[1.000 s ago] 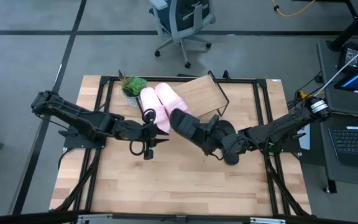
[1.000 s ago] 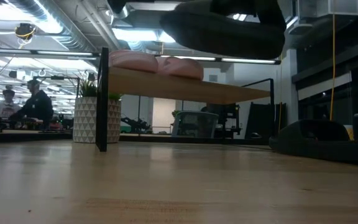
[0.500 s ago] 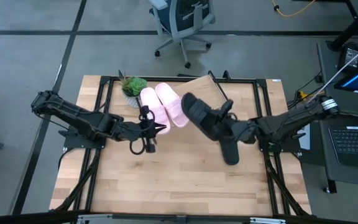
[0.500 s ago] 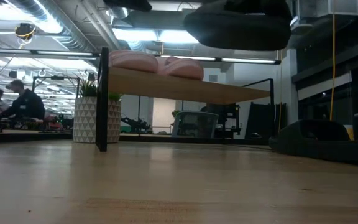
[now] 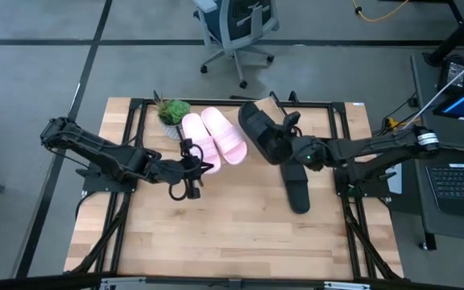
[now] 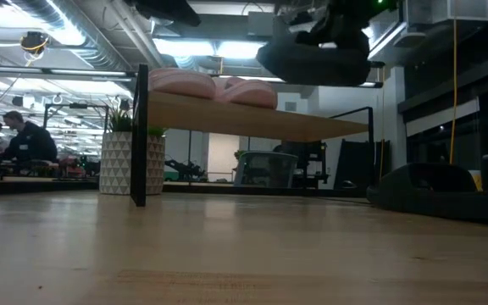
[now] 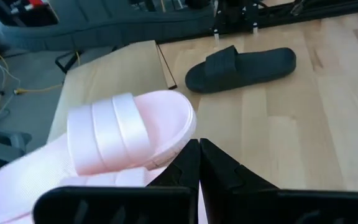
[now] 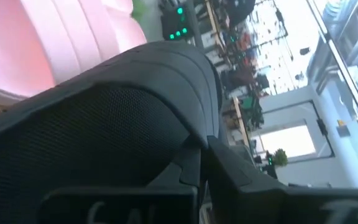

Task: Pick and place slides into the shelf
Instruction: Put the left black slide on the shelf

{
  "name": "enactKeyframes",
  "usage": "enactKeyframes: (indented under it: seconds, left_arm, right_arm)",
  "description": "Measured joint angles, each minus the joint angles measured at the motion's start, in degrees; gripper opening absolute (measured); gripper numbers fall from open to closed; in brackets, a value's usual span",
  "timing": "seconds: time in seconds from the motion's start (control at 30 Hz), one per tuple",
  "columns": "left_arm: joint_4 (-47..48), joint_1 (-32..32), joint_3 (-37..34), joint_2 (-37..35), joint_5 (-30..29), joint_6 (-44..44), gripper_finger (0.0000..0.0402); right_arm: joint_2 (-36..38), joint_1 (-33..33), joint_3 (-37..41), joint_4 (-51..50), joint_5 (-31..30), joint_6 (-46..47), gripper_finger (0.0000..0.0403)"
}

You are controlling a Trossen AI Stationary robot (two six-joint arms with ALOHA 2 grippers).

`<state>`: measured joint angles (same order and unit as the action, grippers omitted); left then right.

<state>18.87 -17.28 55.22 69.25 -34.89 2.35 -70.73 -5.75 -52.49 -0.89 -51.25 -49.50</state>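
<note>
Two pale pink slides (image 5: 209, 134) lie side by side on the shelf (image 5: 271, 105), soles on its slanted board; the low view shows the pink slides (image 6: 212, 85) on the board (image 6: 261, 121). My right gripper (image 5: 291, 148) is shut on a black slide (image 5: 263, 131), which hangs in the air over the shelf's right half (image 6: 316, 61). The other black slide (image 5: 297, 190) lies flat on the table. My left gripper (image 5: 206, 167) is shut, level, with its tips (image 7: 199, 146) at the near end of a pink slide (image 7: 126, 134). My right gripper holds the black slide at its wide strap (image 8: 166, 81), coming level from the table's right side. The slide itself hides the exact place of contact. It is lifted clear, above the shelf board. My left gripper's shut tips are beside the pink slide's near end; touching, I cannot tell.
A small potted plant (image 5: 172, 111) stands at the shelf's left end, its pot (image 6: 131, 163) beside the black frame post. Bare wood lies across the table's near half. An office chair stands beyond the far edge; people sit in the room behind.
My right gripper has carried the black slide from over the table's middle toward the far edge, and it has turned about on the way. It now hangs over the shelf beside the pink pair. The left gripper has stayed nearly still.
</note>
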Motion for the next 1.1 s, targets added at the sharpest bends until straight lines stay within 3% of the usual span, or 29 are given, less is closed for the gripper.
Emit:
enactKeyframes:
  seconds: [0.73, 0.93, 1.1]
  left_arm:
    - [-0.5, 0.04, -3.52, 0.02, 0.03, 2.01, 0.0001]
    - [-0.52, 0.04, -3.52, 0.03, 0.03, 2.01, 0.0003]
    - [-0.49, 0.04, -3.52, 0.04, 0.03, 2.02, 0.0001]
  right_arm:
    - [-8.38, 11.44, -0.18, 10.42, 5.35, -0.31, 0.0014]
    - [-12.64, 12.89, -6.24, 8.2, 5.28, -0.28, 0.0014]
    - [-17.1, 13.84, -12.75, -0.39, 5.43, -0.17, 0.0014]
